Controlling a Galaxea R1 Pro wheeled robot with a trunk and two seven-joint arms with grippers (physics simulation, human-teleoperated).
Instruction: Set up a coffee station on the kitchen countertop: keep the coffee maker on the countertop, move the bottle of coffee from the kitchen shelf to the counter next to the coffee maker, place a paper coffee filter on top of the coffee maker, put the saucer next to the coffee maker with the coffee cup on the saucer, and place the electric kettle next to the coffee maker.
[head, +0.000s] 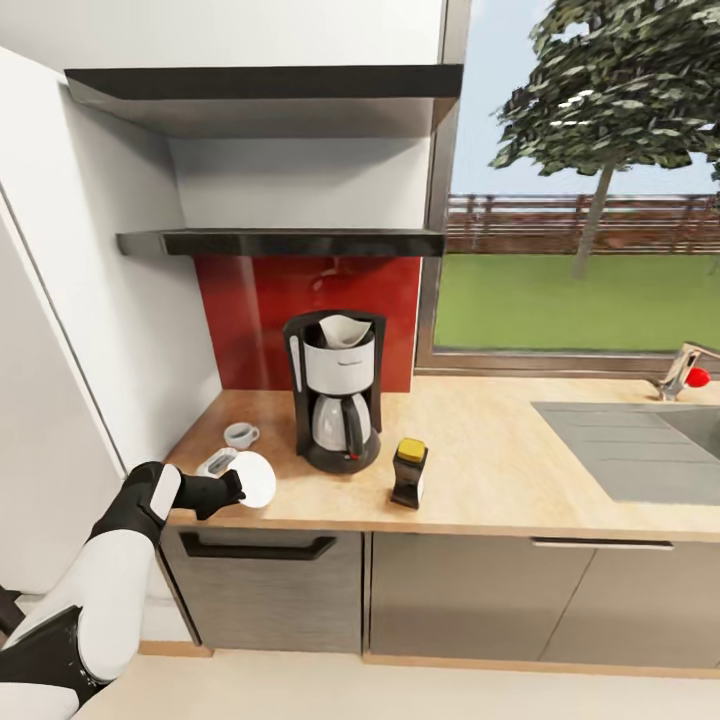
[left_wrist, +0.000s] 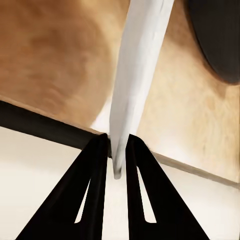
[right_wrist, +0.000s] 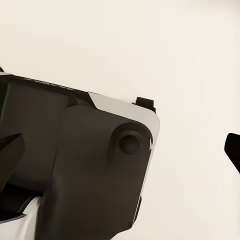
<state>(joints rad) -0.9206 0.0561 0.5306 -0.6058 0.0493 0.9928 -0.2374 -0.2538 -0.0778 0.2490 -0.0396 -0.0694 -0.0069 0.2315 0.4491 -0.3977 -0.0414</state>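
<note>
Countertop (head: 500, 470): coffee maker (head: 336, 390), coffee cup (head: 240, 434), coffee bottle (head: 409, 472).

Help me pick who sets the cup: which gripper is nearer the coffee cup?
Left. The left gripper holds the saucer at the counter's front edge, just in front of the cup. The right gripper's place relative to the cup cannot be told.

My left claw (left_wrist: 118, 150) pinches the white saucer (left_wrist: 137, 65) edge-on between its two black fingers (left_wrist: 92, 180). Past it lies the wooden countertop (left_wrist: 55, 55), and a dark rounded base (left_wrist: 220, 35) sits at two o'clock.
</note>
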